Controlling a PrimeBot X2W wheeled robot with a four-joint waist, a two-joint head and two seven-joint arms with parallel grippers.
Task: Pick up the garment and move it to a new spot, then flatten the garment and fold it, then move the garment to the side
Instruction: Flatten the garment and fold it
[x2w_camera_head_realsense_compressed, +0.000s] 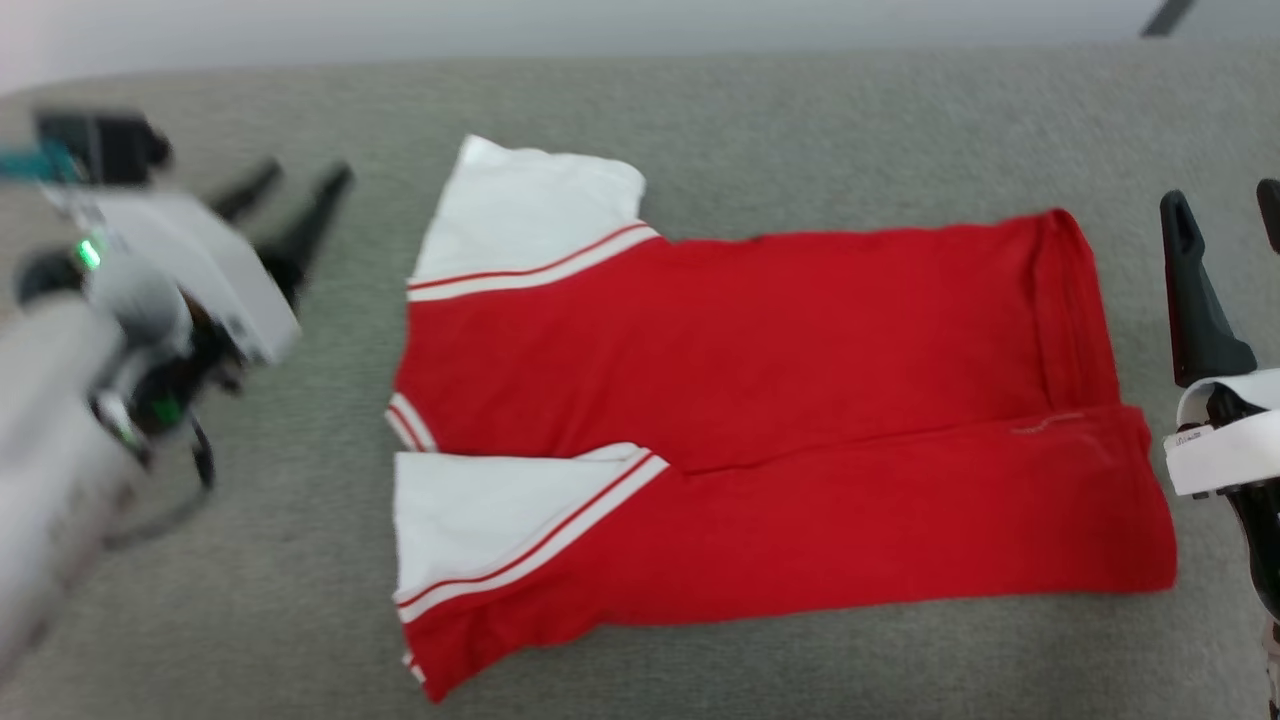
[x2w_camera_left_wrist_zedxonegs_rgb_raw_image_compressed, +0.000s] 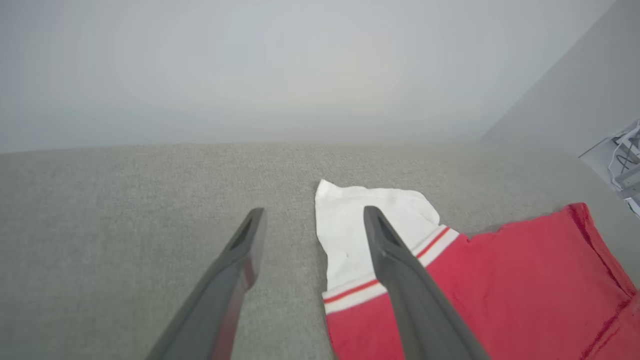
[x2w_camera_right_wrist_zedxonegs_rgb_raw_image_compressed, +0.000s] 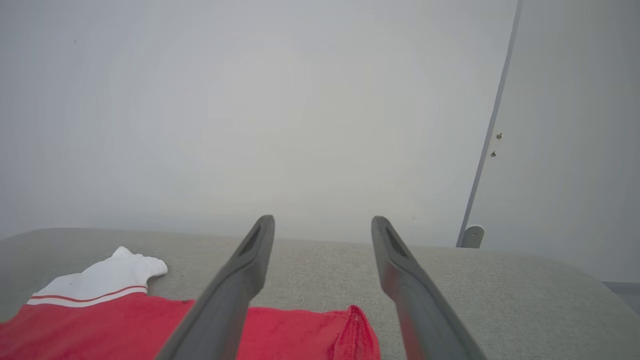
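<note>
Your garment (x2w_camera_head_realsense_compressed: 760, 400) lies in the middle of the grey padded surface (x2w_camera_head_realsense_compressed: 800, 110), stretched left to right. Both white sleeves are at the left end, the hem is at the right, and a fold line runs along its middle. Your left end effector (x2w_camera_head_realsense_compressed: 305, 175) hangs open, empty, near the far sleeve. Your right end effector (x2w_camera_head_realsense_compressed: 1222, 200) is open just beyond the hem. Neither touches cloth. With one at each short end, I judge you're set for a crosswise fold or a two-ended lift aside.
</note>
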